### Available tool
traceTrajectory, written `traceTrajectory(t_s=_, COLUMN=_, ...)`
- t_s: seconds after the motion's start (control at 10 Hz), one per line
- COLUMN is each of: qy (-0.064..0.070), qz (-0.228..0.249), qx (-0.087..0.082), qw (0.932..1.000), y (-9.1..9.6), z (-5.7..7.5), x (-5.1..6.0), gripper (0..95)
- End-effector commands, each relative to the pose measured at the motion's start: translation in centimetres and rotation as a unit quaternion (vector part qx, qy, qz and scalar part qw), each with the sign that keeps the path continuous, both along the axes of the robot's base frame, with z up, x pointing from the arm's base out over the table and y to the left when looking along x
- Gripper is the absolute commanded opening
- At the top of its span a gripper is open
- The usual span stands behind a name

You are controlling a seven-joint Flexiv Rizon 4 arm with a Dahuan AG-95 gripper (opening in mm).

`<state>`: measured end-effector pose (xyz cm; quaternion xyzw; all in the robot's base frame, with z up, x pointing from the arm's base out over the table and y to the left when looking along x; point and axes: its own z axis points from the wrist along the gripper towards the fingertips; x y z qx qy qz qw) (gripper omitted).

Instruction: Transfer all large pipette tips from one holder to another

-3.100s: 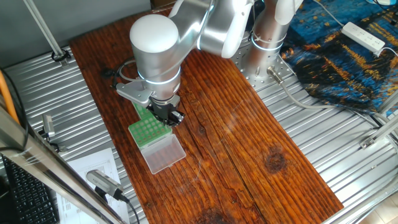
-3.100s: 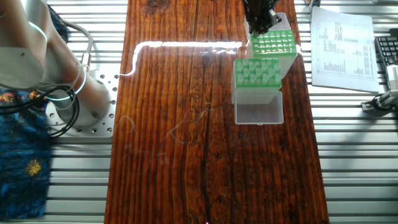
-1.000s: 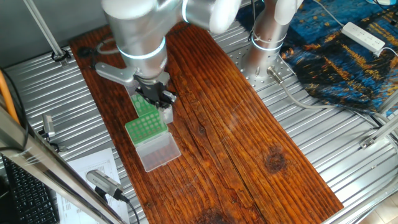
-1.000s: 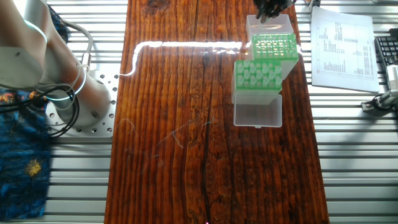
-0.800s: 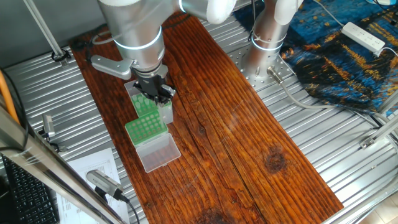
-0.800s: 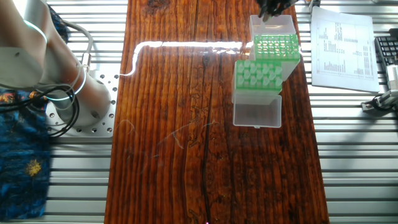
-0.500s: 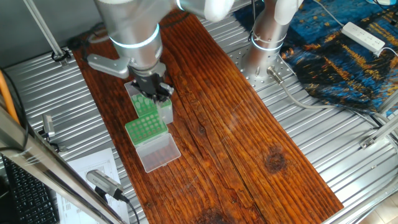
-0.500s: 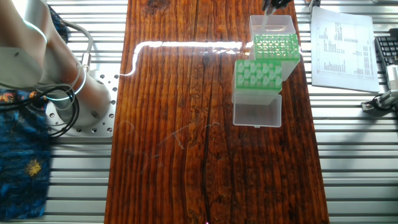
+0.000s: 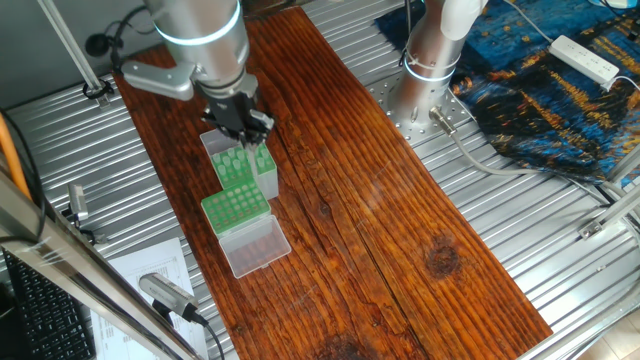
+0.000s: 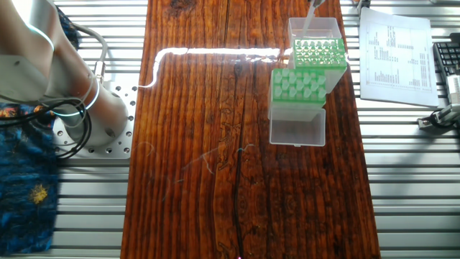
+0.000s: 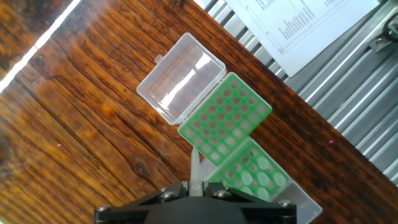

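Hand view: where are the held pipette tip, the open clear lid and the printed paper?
held pipette tip point(image 11: 195, 169), hand view, middle of its shaft.
open clear lid point(image 11: 181, 77), hand view, panel centre.
printed paper point(image 11: 305, 22), hand view, white face.

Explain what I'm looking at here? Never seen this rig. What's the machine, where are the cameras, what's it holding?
It is one robot arm bolted beside a wooden table. Its two-finger hand does the grasping. Two pictures come from fixed cameras looking at the table from different sides. The third comes from a camera on the hand, looking along its fingers.

On the wood sit two green racks with grids of round holes, each in a clear box with its lid open: one rack almost under the hand, the other rack beside it. Printed paper lies off the wood.

The hand is shut on one pale pipette tip, raised above the racks and apart from them.
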<state>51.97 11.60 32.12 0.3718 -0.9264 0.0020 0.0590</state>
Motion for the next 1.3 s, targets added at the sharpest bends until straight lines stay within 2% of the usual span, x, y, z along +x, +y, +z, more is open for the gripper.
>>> traceTrajectory(t_s=0.1, qy=-0.001, qz=0.008, qx=-0.012, qw=0.9999, y=-0.3, z=-0.1, x=-0.1, gripper=0.0)
traceTrajectory(t_s=0.4, qy=-0.005, qz=0.041, qx=-0.002, qw=0.9991, y=-2.5, z=-0.8, x=0.4, gripper=0.0)
traceTrajectory(t_s=0.6, qy=-0.008, qz=0.052, qx=-0.001, qw=0.9986, y=-3.8, z=-1.0, x=0.4, gripper=0.0)
traceTrajectory(t_s=1.3, qy=-0.003, qz=0.062, qx=-0.004, qw=0.9981, y=-5.8, z=-2.6, x=1.4, gripper=0.0)
